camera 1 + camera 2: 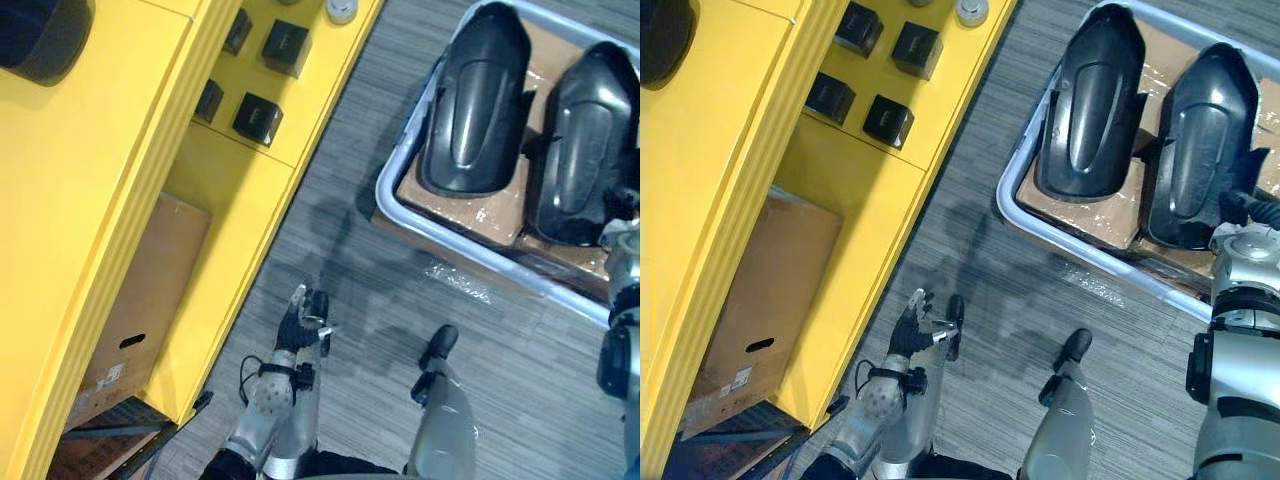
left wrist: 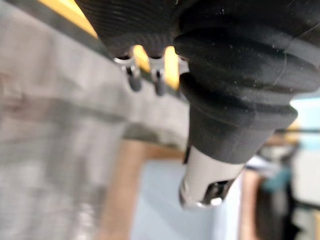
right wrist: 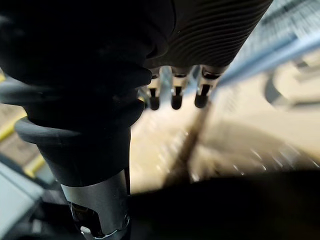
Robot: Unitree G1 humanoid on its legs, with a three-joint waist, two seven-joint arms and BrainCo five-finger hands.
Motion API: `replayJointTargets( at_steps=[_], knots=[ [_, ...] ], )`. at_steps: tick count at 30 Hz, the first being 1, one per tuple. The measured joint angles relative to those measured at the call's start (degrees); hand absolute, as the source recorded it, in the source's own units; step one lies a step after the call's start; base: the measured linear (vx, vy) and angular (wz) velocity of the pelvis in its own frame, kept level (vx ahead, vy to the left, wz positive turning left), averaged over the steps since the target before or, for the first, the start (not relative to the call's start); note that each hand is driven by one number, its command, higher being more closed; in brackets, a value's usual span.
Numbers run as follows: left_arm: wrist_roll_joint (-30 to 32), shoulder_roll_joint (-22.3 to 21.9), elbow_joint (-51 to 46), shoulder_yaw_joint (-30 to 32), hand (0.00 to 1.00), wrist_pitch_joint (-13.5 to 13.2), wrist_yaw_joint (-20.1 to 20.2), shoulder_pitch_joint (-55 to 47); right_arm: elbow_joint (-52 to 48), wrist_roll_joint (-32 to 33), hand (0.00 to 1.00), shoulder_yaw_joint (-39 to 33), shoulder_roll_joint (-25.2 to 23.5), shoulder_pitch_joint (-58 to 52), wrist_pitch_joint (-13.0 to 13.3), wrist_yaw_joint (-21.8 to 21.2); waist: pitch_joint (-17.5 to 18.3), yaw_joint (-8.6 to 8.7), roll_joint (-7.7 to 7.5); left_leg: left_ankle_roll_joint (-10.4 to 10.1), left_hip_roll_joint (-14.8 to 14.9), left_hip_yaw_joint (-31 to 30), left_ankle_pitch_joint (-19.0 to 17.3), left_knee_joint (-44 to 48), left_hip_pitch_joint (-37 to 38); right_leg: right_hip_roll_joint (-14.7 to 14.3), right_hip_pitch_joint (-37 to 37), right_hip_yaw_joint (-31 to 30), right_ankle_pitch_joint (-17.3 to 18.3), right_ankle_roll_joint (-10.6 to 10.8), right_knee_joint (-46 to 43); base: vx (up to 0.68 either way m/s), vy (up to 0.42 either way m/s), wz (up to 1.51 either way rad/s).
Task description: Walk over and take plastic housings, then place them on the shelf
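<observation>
Two black plastic housings (image 1: 475,105) (image 1: 585,140) lie side by side on cardboard inside a pale blue-grey bin (image 1: 400,200) on the floor at the upper right. My right hand (image 1: 1238,208) hangs at the near end of the right-hand housing. In the right wrist view its fingers (image 3: 172,97) hang relaxed above the cardboard and a dark housing surface, holding nothing. My left hand (image 1: 300,325) is low over the grey floor near the yellow shelf (image 1: 100,150), its fingers relaxed and empty.
Several small black boxes (image 1: 258,118) and a white cap (image 1: 341,10) sit on a lower shelf level. A dark rounded object (image 1: 45,35) lies on the top level. A cardboard box (image 1: 140,300) stands under the shelf. Grey carpet runs between shelf and bin.
</observation>
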State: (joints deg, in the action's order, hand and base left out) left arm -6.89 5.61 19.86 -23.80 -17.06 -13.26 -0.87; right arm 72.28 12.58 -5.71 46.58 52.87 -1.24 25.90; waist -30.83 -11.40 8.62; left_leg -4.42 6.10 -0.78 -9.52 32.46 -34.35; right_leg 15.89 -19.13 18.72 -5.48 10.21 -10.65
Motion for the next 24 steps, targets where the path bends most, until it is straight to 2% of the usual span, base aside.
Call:
replayJointTargets(
  at_steps=[3,4,9,14,17,19,24],
  knots=[
    [-1.8,0.1,1.9,0.0,0.0,-0.2,-0.3,-0.4,0.8,0.0,0.0,0.2,1.9,0.4,-2.7,-1.5,0.0,-0.81,0.04,0.1,-0.3,-0.8,0.2,0.2,-1.0,0.2,-0.3,0.9,0.0,-0.1,-0.3,-0.04,0.001,0.16],
    [-2.3,0.2,2.1,0.0,0.0,-0.4,-0.4,-0.4,0.9,-0.7,1.0,0.2,2.5,0.4,-3.8,-2.3,0.1,-0.83,0.14,0.1,-0.6,-1.4,0.4,0.4,-1.7,0.3,-0.6,1.5,0.1,-0.1,-0.6,-0.04,0.006,0.19],
    [-3.7,0.3,3.2,0.0,0.0,-3.0,-0.5,-0.4,2.6,-6.9,1.0,0.2,4.7,0.4,-6.6,-5.1,0.2,-1.92,0.3,0.1,-0.8,-2.4,0.4,1.2,-3.0,0.4,-0.8,2.8,0.4,-0.5,-0.9,-0.04,0.002,0.08],
    [-3.7,0.3,4.2,-0.1,0.0,-3.6,-0.5,-0.4,3.5,-13.6,1.0,1.6,5.9,0.6,-9.4,-6.6,0.2,-2.21,0.38,-0.2,-0.8,-3.4,0.2,1.5,-3.8,0.2,-0.8,4.0,1.2,-0.6,-1.7,-0.04,-0.017,0.09],
    [-3.7,0.3,4.3,-0.2,0.0,-4.1,-0.6,-0.4,3.6,-17.4,1.0,2.5,6.0,1.9,-12.8,-7.0,0.2,-2.23,0.39,-0.1,-0.6,-3.4,0.3,1.5,-3.7,0.1,-0.8,4.2,1.3,-0.6,-1.7,0.0,0.0,0.0],
    [-3.7,0.3,4.3,-0.1,0.0,-4.1,-0.8,-0.4,3.6,-19.3,1.0,2.5,6.0,2.1,-14.1,-7.0,0.3,-2.32,0.41,-0.1,-0.6,-3.4,0.3,1.4,-3.6,0.1,-0.7,4.2,1.2,-0.5,-1.7,0.0,0.0,0.0],
    [-4.0,0.7,3.2,0.3,0.0,-4.3,0.0,-1.8,3.7,-22.5,1.0,3.8,5.3,1.6,-14.9,-6.9,0.3,-2.4,0.43,-0.2,-0.5,-3.3,0.4,0.9,-2.0,0.1,0.6,4.3,1.2,-0.5,-1.3,0.0,0.0,0.0]
  ],
)
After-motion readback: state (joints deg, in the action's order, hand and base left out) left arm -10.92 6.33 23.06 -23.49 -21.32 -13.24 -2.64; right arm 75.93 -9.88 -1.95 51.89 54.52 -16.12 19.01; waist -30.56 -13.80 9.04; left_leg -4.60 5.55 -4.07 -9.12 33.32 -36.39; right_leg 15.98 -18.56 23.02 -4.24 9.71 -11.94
